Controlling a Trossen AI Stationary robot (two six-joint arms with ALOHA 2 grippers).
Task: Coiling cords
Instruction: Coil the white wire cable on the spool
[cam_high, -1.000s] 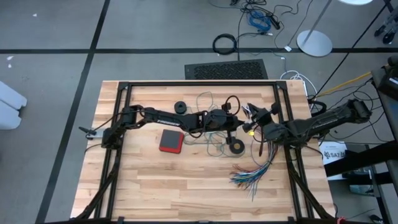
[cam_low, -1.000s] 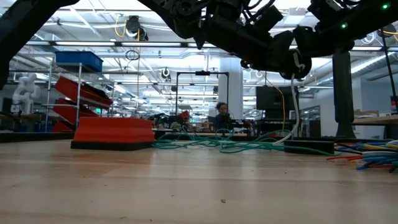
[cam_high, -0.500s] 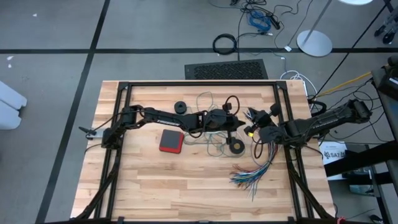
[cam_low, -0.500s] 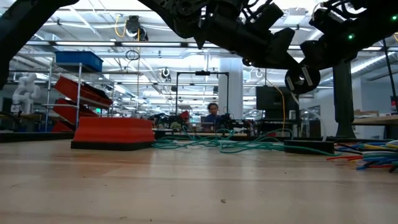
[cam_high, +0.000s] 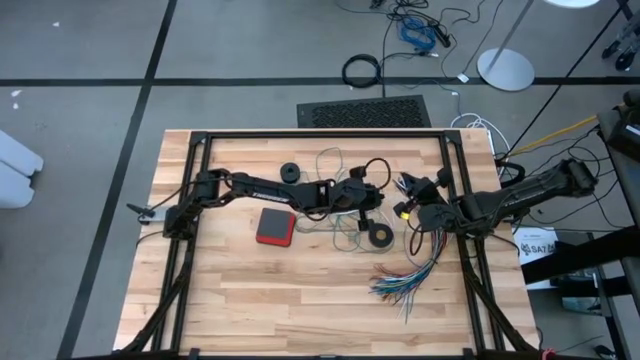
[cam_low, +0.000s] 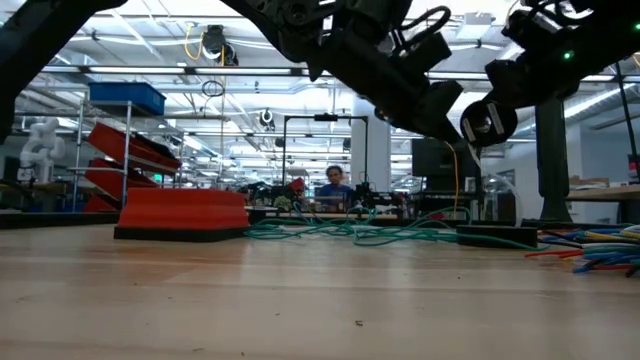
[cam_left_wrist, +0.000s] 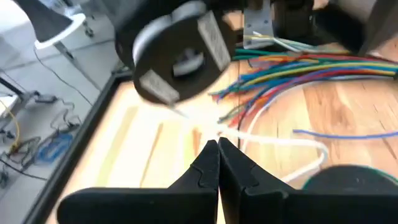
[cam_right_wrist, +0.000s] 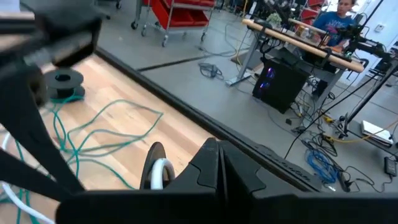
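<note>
The teal-green cord lies in loose loops on the table's middle and also shows in the right wrist view. The white cord lies curved on the wood. Its round black-and-white piece hangs in the air between my two grippers and also shows in the low view. My left gripper is shut, and the white cord meets its tips. My right gripper is shut just right of it, with the round piece beside its fingers. My left gripper pinches the white cord at its fingertips, a short way from the round piece. The cord runs from the tips up to the piece and off onto the table, slack. My right gripper is shut at the cord's round-piece end. Its own fingers hide the place of contact. The piece is lifted clear of the table.
A fanned bundle of multicoloured wires lies at the near right. A black tape-like ring lies below the grippers, a red box left of the teal loops, and a black spool toward the far edge. People sit in the room beyond the table.
The round piece has moved away from my left gripper toward the table's right and dropped a little, together with my right gripper. My left gripper has tipped its fingers further down. The white cord no longer hangs straight down below the piece.
</note>
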